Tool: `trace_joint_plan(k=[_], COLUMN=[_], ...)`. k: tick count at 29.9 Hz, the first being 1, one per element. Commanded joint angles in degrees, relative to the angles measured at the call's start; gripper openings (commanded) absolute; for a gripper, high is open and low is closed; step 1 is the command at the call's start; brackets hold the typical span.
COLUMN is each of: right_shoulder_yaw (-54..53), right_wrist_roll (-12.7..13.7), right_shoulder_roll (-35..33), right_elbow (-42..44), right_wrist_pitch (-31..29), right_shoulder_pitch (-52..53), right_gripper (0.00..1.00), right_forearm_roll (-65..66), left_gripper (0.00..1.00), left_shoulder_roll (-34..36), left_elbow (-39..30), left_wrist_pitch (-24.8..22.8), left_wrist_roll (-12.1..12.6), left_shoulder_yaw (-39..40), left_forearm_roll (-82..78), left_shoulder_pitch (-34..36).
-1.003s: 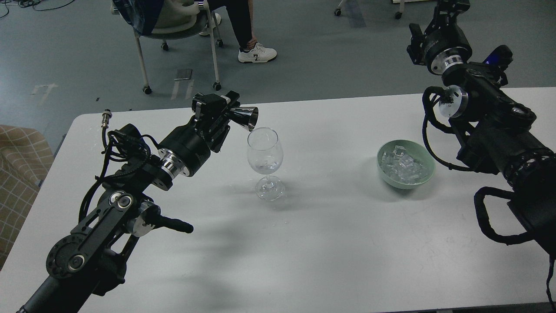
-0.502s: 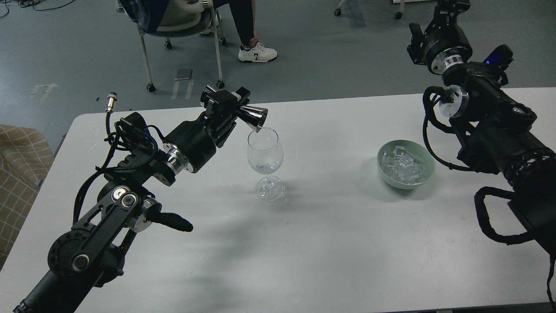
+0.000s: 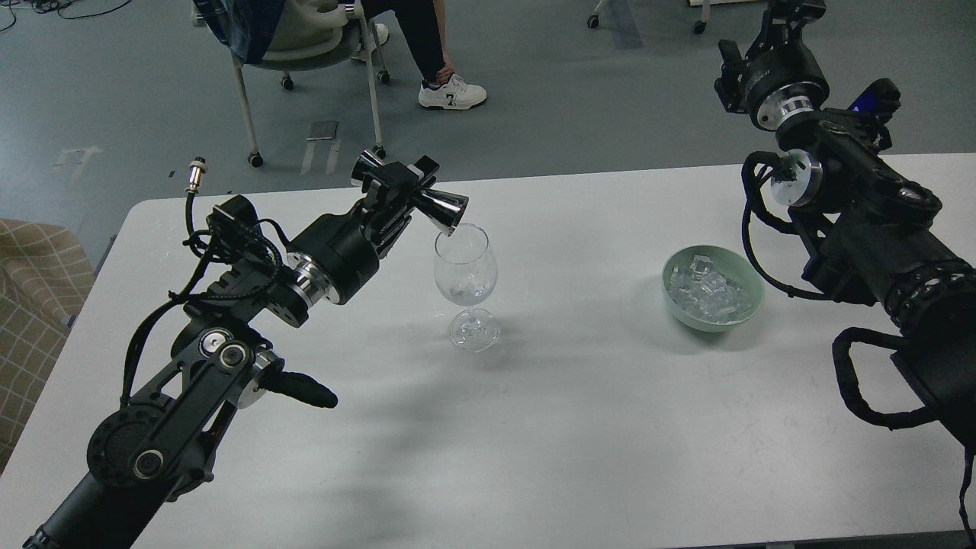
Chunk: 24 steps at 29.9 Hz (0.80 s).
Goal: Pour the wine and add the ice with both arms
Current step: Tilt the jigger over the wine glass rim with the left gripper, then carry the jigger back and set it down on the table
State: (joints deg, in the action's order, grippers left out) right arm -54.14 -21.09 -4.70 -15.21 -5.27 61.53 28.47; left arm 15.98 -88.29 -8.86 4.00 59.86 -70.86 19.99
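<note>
A clear wine glass (image 3: pixel 465 284) stands upright on the white table (image 3: pixel 534 427) with a little clear wine (image 3: pixel 467 290) in its bowl. My left gripper (image 3: pixel 402 183) is shut on a silver double-ended jigger (image 3: pixel 431 200), tipped with its mouth over the glass rim. A pale green bowl (image 3: pixel 752 301) holds several ice cubes (image 3: pixel 707 290) to the right. My right arm (image 3: pixel 854 221) rises at the right edge; its gripper (image 3: pixel 789 19) is at the top of the frame, dark and partly cut off, well behind the bowl.
A wheeled chair (image 3: pixel 305 46) and a seated person's leg and white shoe (image 3: pixel 451 93) are beyond the table's far edge. A tan checked cushion (image 3: pixel 30 305) sits at the left. Loose cables hang from both arms.
My left gripper has risen and moved right, tipping the jigger further over the glass rim. The right arm, glass and bowl have not moved.
</note>
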Motion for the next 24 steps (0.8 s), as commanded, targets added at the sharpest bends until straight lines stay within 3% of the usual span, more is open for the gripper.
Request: trace_joint_plan(k=[1,7,15,21,24], right_shoulder_yaw=[0.0,0.09,0.18,0.35,0.44], right_wrist_roll=[0.0,0.0,0.0,0.0,0.0], right_shoulder_roll=[-0.05,-0.14,-0.05,-0.13,-0.05], right_elbow=[0.0,0.0,0.0,0.09,0.0], right_wrist_pitch=[0.09,0.09,0.09,0.09,0.09], right_shoulder_pitch=[-0.01,-0.01,-0.01,-0.1,-0.45], right_gripper=[1.0,1.0,1.0,1.0,1.0], right_forearm_roll=[0.0,0.0,0.0,0.0,0.09], left_gripper=[0.11,0.11,0.11,0.11,0.11], left_shoulder_roll=[-0.6,-0.34,-0.25,-0.43,-0.52], left_elbow=[-0.04,-0.13,1.27,9.71,17.87], left_wrist_pitch=[-0.02,0.51,0.16,-0.37,-2.39], left_wrist_roll=[0.04,-0.14,-0.49,-2.68,-3.13], left_shoulder_yaw=[0.87,2.81,12.99,16.25,17.04], left_forearm_roll=[0.99,10.57,40.4,53.62,59.77], left_shoulder_pitch=[-0.39,-1.36,-3.82,-5.67,-5.49])
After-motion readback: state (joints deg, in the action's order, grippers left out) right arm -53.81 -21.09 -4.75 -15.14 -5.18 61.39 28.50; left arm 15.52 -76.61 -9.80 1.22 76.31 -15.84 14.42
